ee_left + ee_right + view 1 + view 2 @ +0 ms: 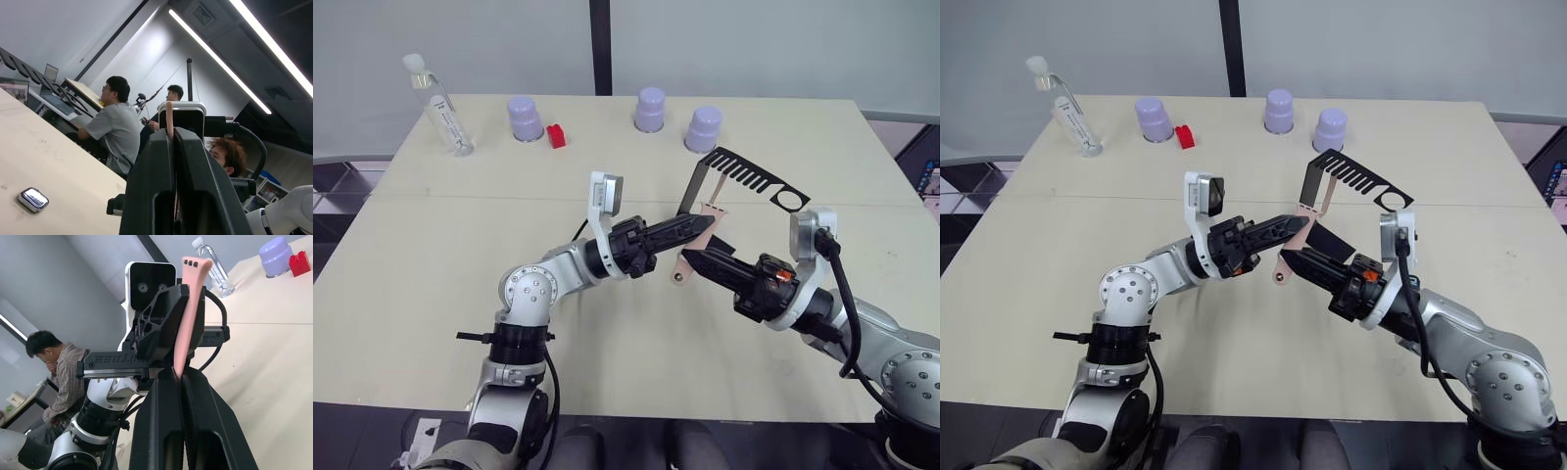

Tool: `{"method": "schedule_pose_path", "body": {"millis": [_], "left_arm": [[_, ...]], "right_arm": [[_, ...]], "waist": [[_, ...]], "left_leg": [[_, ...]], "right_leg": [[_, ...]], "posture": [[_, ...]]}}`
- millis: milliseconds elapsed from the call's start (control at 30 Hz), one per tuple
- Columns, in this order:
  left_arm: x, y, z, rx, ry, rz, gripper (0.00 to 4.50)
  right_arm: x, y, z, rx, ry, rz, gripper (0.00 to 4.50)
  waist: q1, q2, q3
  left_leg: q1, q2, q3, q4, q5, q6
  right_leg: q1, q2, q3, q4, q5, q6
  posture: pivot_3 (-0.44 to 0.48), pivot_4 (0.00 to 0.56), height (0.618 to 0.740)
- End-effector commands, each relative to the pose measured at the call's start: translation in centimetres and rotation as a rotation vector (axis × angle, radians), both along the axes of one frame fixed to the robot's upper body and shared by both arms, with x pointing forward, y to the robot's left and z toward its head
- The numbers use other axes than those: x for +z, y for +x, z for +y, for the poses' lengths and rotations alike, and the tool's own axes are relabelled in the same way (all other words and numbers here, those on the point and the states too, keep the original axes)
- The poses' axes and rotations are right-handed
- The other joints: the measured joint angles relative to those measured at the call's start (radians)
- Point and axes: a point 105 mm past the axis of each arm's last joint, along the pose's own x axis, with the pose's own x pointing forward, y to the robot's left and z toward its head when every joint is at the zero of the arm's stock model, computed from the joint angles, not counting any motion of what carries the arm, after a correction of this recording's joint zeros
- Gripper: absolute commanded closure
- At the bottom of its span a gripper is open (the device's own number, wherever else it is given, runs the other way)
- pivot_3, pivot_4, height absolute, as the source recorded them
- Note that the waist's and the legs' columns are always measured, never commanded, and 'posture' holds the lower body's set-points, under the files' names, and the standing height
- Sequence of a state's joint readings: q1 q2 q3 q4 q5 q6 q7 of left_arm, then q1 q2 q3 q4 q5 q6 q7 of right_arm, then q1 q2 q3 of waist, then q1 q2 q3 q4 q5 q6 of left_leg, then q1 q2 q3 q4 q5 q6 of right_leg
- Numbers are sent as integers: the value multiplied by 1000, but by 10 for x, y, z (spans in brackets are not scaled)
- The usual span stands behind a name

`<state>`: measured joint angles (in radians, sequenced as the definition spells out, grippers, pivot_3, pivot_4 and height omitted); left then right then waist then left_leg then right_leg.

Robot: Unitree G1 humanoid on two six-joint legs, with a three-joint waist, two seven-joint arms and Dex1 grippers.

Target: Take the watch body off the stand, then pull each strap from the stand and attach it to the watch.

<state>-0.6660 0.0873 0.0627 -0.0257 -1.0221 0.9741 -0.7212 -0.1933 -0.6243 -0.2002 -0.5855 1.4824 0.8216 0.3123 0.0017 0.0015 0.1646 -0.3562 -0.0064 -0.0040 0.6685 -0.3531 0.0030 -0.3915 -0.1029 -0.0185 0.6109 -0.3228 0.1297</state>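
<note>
Both grippers meet at mid-table on one pink strap [683, 262], and much of it is hidden between their black fingers. The left gripper [705, 225] has its jaws closed on the strap's upper part, while the right gripper [688, 257] has its jaws closed on it lower down; in the right wrist view the strap [190, 308] rises straight out from between the right fingers [161, 431], its holed end free above them. From the head views, the strap's lower end with a small hole hangs free just below the two gripper tips.

The stand [744, 176] sits just behind the grippers, its comb arm and ring pointing toward the robot's right. A second strap [714, 211] hangs beside its slanted upright, partly covered by the left gripper's tips, so how it is attached cannot be made out.

The watch [33, 199] lies flat on the table [460, 284] in the left wrist view; its screen cannot be read from that angle.

Along the far edge stand a clear bottle [438, 106], three lavender cups [524, 117] and a small red block [556, 136], all well apart from the grippers. The table's near left and near right areas lie open.
</note>
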Motion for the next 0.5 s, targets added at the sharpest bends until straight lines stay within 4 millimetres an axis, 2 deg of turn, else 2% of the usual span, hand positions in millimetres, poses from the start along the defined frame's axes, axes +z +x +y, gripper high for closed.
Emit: {"method": "schedule_pose_path", "body": {"millis": [33, 467, 500], "left_arm": [[12, -5, 0, -22, -26, -40, 4444], [9, -4, -4, -21, 2, -50, 4444], [9, -3, -4, -16, 5, -54, 4500]], "right_arm": [[12, -4, 0, 1, 23, -47, 4500], [12, -6, 0, 6, 10, -47, 4500], [12, -8, 0, 13, 10, -42, 3885]], "waist": [[0, 0, 0], [0, 0, 0], [0, 0, 0]], "left_leg": [[0, 0, 0, 0, 0, 0], [0, 0, 0, 0, 0, 0], [0, 0, 0, 0, 0, 0]], "right_leg": [[0, 0, 0, 0, 0, 0], [0, 0, 0, 0, 0, 0], [0, 0, 0, 0, 0, 0]], "posture": [[0, 150, 740], [0, 150, 740], [0, 150, 740]]}}
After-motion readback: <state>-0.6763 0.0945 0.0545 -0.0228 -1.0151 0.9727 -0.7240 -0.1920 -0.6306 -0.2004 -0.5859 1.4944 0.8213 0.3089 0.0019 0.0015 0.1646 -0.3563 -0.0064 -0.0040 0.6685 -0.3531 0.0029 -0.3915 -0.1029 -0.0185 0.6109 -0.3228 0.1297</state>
